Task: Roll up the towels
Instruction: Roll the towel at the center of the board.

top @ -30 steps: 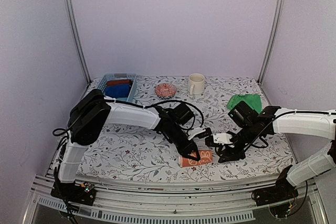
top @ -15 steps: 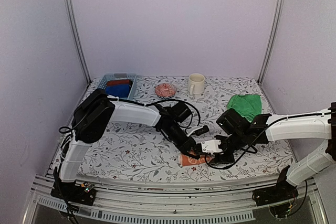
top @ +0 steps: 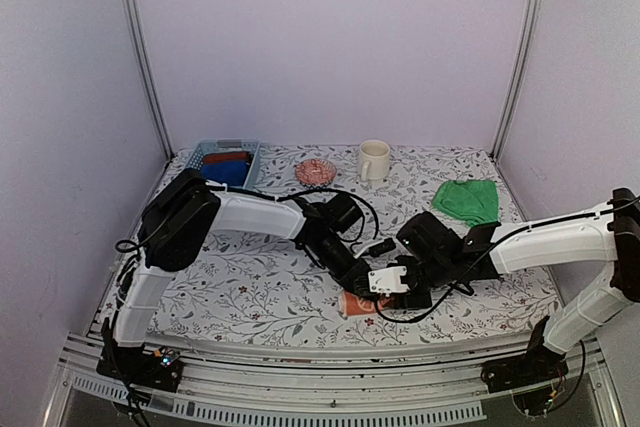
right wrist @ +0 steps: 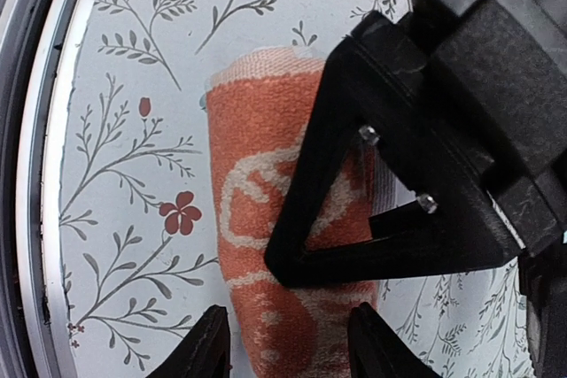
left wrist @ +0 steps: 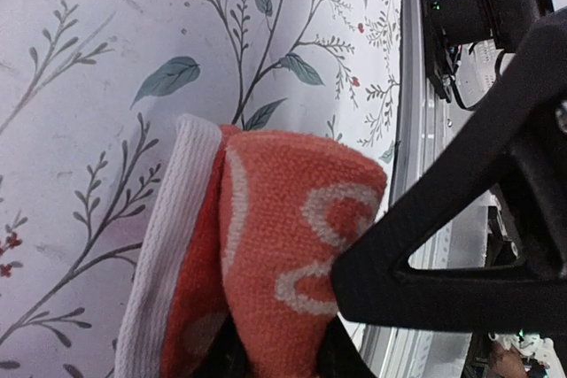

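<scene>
The rolled orange towel [right wrist: 257, 157] lies near the front edge of the tabletop [top: 250, 282], close by the metal rail [right wrist: 35, 174]. The left tool [left wrist: 282, 358] pinches one end in a narrow grip. The right tool [right wrist: 288, 351] straddles the roll, jaws wide and not clamping. If the left lets go before the right closes, the roll may spring loose. The crowded fingers could also collide or nudge it over the edge. Farther back, the green towel [top: 467, 199] lies unrolled.

We see the left gripper [top: 366, 285] and right gripper [top: 400, 294] meet over the rolled orange towel [top: 352, 305] near the table [top: 250, 282] front edge; the green towel [top: 467, 199] lies crumpled well apart, right rear.
</scene>
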{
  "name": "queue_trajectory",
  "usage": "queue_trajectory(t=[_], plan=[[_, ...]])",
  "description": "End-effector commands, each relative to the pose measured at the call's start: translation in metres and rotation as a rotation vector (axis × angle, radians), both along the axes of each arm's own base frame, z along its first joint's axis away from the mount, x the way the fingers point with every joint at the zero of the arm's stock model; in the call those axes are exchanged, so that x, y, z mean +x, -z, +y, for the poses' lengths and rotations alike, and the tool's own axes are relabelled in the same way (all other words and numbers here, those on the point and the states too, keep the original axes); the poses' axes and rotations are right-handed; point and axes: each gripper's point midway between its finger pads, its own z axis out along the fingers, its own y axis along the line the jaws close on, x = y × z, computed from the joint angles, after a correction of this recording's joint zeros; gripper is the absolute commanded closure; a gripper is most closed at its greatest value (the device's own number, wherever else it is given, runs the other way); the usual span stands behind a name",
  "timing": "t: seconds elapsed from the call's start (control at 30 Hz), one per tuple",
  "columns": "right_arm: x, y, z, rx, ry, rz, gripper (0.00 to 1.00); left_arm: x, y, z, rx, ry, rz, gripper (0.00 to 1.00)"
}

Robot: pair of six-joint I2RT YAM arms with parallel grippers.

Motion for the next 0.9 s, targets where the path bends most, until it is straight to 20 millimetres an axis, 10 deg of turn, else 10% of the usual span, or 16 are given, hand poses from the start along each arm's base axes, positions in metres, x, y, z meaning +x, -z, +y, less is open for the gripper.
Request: queue_trajectory(t=[0.0, 0.33, 0.57, 0.87], plan=[[0.01, -0.015, 0.003, 0.011, 0.002, -0.068, 0.51, -0.006, 0.045, 0.026, 0.159, -0.018, 0.05, 0.81], [0.01, 0.041, -0.01, -0.101, 0.002, -0.049, 0.5, -0.006, 0.038, 0.026, 0.143, -0.008, 0.04, 0.79], [-0.011, 0.059, -0.017, -0.145, -0.038, 0.069, 0.65, 0.009, 0.025, 0.035, 0.134, -0.055, -0.095, 0.54], [-0.029, 0.071, -0.022, -0.172, -0.053, 0.196, 0.77, 0.033, -0.024, 0.063, 0.026, -0.225, -0.319, 0.45]])
